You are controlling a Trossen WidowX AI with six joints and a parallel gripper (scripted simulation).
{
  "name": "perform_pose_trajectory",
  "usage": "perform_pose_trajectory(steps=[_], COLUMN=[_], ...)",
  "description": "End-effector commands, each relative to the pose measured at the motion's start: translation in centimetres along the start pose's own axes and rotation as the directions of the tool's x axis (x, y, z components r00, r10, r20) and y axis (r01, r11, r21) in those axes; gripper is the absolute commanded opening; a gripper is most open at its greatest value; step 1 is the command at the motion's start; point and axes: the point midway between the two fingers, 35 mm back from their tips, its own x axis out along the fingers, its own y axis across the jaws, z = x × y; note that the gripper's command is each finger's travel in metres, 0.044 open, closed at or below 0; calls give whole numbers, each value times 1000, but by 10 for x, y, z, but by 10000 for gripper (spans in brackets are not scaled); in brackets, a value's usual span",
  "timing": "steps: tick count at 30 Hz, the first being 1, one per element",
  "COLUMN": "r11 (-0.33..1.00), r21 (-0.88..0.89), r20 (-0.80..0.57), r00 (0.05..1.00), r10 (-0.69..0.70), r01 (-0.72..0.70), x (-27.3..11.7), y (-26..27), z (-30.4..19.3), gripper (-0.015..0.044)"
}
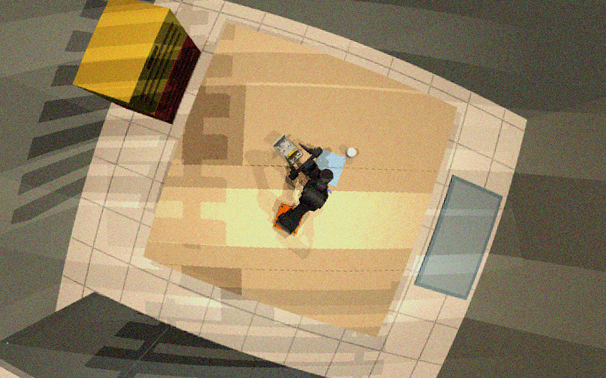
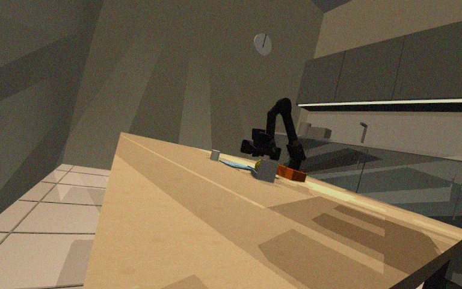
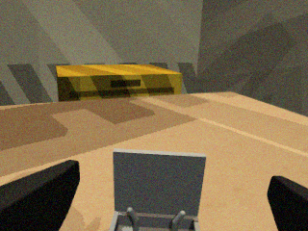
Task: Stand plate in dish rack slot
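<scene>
The yellow plate shows from above as a narrow band in the grey dish rack, so it stands about upright. Which slot it is in is too small to tell, and the plate is out of sight in the wrist view. The rack's tall end panel and two of its rail ends show in the wrist view. My gripper is open and empty, above and behind the rack, with its fingers to either side.
A light blue cloth lies beside the rack, partly under the arm in the top view. A white cup stands past it. The orange block is by the arm's base. A yellow cabinet stands beyond the table.
</scene>
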Motion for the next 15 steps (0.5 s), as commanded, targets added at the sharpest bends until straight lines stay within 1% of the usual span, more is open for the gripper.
perform_pose_trajectory(steps=[1, 3, 8, 15], r11=[1000, 1000, 1000, 985], r21=[-17, -22, -19, 108], r20=[19, 25, 25, -17], r00=[1000, 1000, 1000, 991], r10=[5, 6, 3, -131], r01=[-5, -6, -2, 132], x=[-1, -1, -1, 3], y=[2, 1, -1, -43], z=[42, 55, 56, 58], gripper=[400, 400, 400, 400])
